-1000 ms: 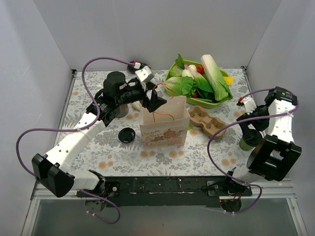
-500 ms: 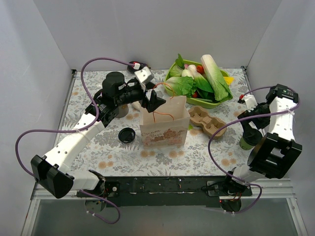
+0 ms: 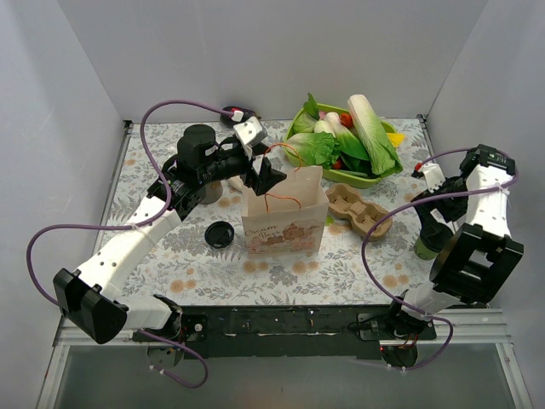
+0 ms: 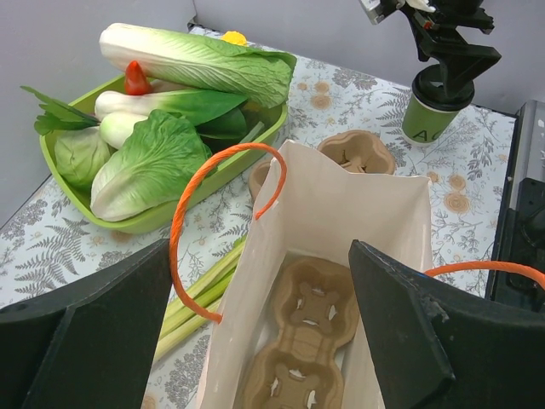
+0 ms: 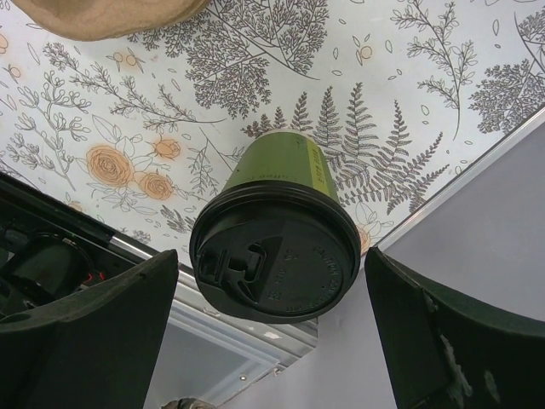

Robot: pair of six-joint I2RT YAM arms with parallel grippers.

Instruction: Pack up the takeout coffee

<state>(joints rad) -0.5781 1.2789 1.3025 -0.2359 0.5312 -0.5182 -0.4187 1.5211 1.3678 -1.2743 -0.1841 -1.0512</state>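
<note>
The takeout coffee point(image 5: 277, 247) is a green paper cup with a black lid on it. It stands upright near the table's right edge point(image 3: 426, 248) and also shows in the left wrist view point(image 4: 434, 106). My right gripper point(image 5: 271, 254) is open just above the cup, with one finger on each side of the lid and touching nothing; it also shows in the top view point(image 3: 434, 226). My left gripper point(image 4: 262, 247) is open and empty over the mouth of the white paper bag point(image 3: 283, 220) with orange handles. A brown cup carrier point(image 4: 311, 341) lies in the bag's bottom.
A second brown carrier point(image 3: 358, 210) lies right of the bag. A green tray of vegetables point(image 3: 371, 179) stands at the back. A loose black lid point(image 3: 220, 233) lies left of the bag. Green stalks point(image 4: 200, 294) lie beside the bag. The side wall is close to the cup.
My right wrist has shifted slightly over the cup. The left arm, the bag and the cup have not moved.
</note>
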